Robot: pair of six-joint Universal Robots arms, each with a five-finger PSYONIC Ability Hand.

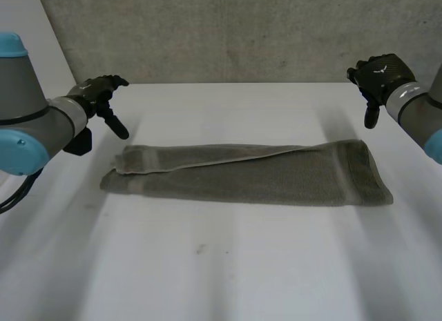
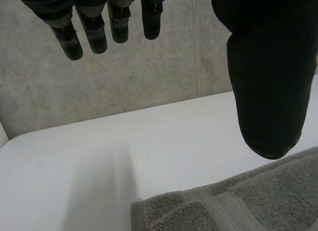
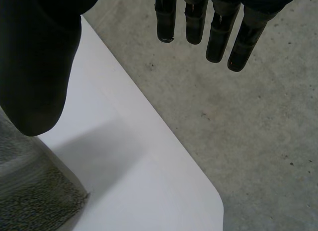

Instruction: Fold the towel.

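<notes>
The grey towel lies flat in the middle of the white surface. It is folded into a long strip running left to right. Its upper layer ends in a pale hem that slants from the near left end toward the far right end, where it stops short. The right end is squared off and the left end is narrower.

The left robot hand hangs above the surface just beyond the far left corner of the towel, apart from the cloth. Its fingers point nearly level toward the middle of the surface. In the left wrist view its fingers are straight and spread away from the thumb, with nothing between them. The towel's corner lies below the thumb tip, and a grey wall stands behind the surface.

The right robot hand is raised above the far right part of the surface, beyond the towel's right end and not touching it. In the right wrist view its fingers are straight and held well off the thumb, holding nothing. The towel's end lies under the thumb, near a rounded corner of the surface.
</notes>
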